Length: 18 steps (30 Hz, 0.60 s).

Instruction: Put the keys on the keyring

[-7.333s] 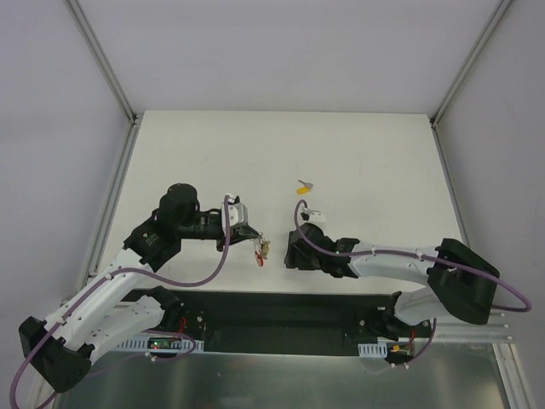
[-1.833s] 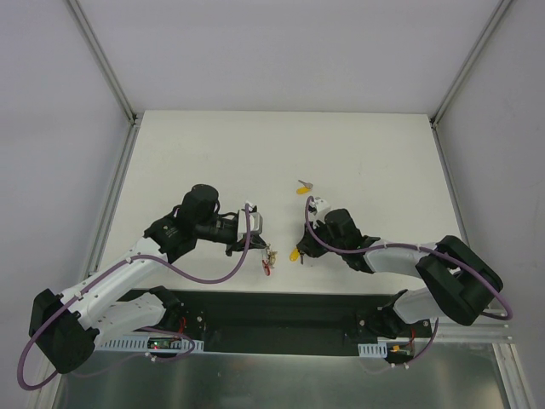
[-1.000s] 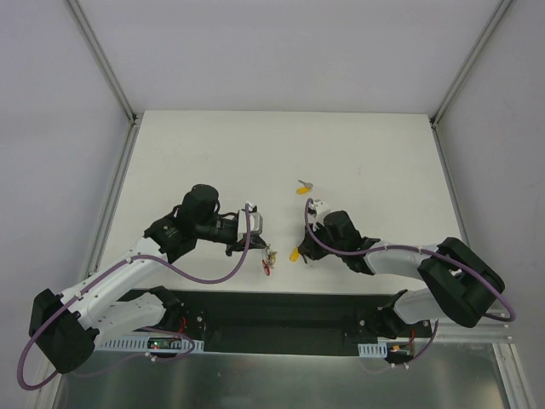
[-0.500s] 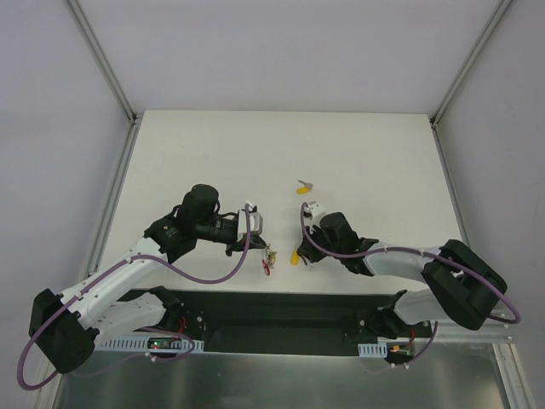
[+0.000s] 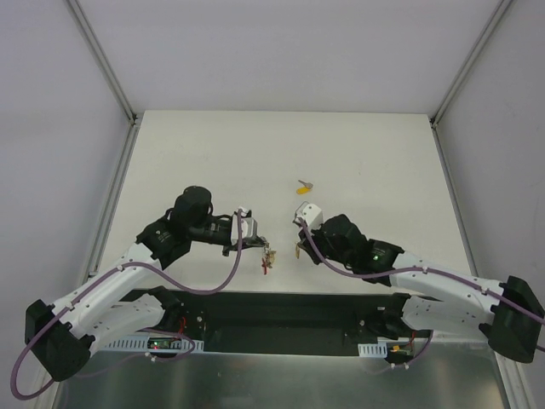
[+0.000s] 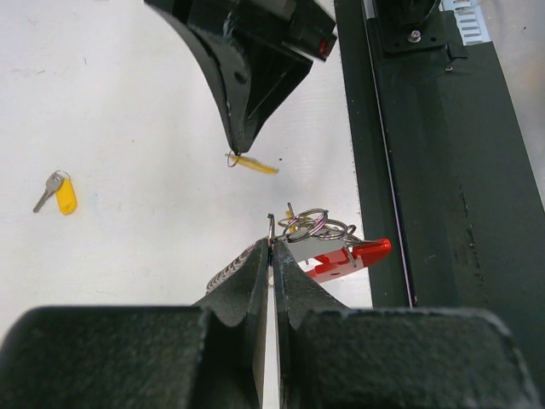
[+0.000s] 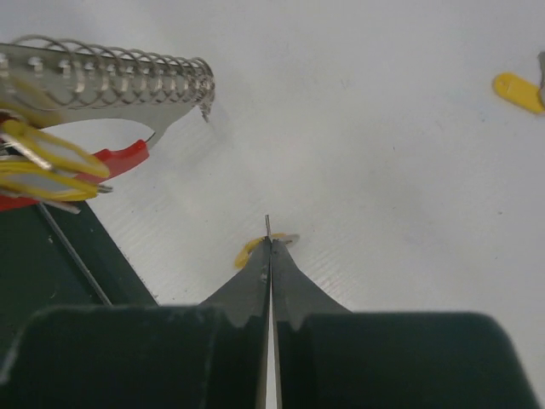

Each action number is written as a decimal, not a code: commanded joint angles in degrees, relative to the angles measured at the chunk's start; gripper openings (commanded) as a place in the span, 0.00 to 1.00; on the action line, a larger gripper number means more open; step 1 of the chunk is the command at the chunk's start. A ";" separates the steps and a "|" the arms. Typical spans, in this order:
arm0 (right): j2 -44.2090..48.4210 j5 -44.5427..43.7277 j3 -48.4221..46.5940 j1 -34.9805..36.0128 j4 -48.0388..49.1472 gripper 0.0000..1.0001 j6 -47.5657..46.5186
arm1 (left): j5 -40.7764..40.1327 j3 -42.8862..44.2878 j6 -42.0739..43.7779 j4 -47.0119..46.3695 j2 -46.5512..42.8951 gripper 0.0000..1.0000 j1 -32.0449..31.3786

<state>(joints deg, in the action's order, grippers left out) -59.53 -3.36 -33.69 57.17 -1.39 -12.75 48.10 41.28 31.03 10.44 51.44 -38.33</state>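
Left gripper (image 6: 272, 247): jaws clenched on the keyring (image 6: 328, 239), metal rings and red loop hanging below the fingertips. The bunch sits over the near edge of the table (image 5: 213, 153), beside the dark rail (image 6: 426, 170).

Right gripper (image 7: 268, 243): jaws pinched on a yellow-headed key (image 7: 249, 250), head poking out at the tip (whether it touches the table, cannot tell).

Top view: the held key is at 3 o'clock of the keyring, near but apart. Loose key (image 5: 304, 183) lies flat at 12 o'clock of the right gripper.
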 commanded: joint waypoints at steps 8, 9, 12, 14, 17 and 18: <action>5.92 -9.29 -15.08 13.82 -16.80 0.01 -13.34 | -1.77 -1.90 7.55 -1.03 -6.60 0.00 -4.29; 5.22 -12.17 -15.87 15.07 -17.41 0.01 -14.05 | -2.65 -2.16 7.99 -1.03 -7.40 0.00 -4.74; 3.64 -17.28 -18.25 20.17 -17.77 0.01 -16.42 | -5.81 -3.13 9.58 -0.59 -9.69 0.00 -6.76; 2.49 -19.40 -20.00 23.15 -18.04 0.01 -17.74 | -6.61 -3.22 9.84 -0.42 -10.22 0.00 -7.72; 0.21 -24.93 -20.97 26.24 -17.86 0.01 -18.97 | -6.96 -3.13 9.76 -0.42 -10.31 0.00 -8.34; -0.32 -26.69 -21.58 26.59 -17.60 0.01 -19.50 | -7.57 -3.05 9.76 -0.42 -10.39 0.00 -8.43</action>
<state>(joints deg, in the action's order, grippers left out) -57.60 -19.94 -51.92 81.28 -17.47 -28.34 42.33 38.35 38.57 11.66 41.58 -45.89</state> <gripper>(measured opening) 0.013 0.009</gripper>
